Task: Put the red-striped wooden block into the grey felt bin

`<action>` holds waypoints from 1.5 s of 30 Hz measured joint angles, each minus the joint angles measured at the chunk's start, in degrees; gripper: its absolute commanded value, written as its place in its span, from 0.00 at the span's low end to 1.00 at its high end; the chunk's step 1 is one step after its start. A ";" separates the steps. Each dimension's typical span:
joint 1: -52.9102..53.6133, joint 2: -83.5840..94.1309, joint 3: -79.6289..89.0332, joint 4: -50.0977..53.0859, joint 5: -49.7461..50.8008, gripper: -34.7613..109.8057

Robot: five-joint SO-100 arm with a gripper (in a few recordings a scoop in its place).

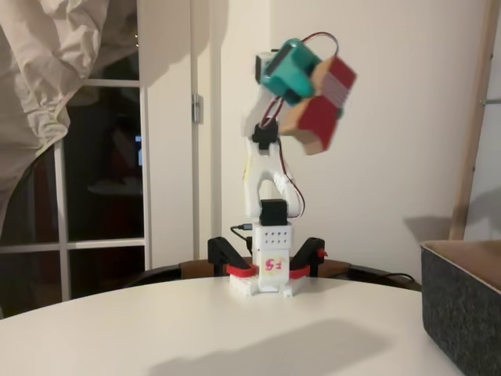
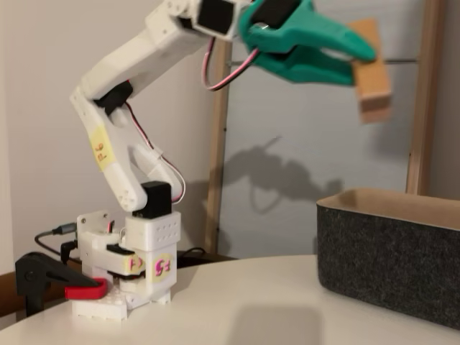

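One red-striped wooden block [image 1: 319, 106] pinched in teal gripper [image 2: 353, 59], high above round table [image 1: 156, 329], blurred, stripes hard to read. Grey felt bin [image 2: 388, 266] cropped at right edge.

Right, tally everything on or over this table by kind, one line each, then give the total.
Wooden blocks: 1, the red-striped wooden block, held up in the air by the gripper
Felt bins: 1, the grey felt bin
Robot arms: 1, the white arm
Table clamps: 2, black and red
Total: 5
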 measured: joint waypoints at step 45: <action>-34.98 -54.23 -34.63 -4.13 -18.72 0.37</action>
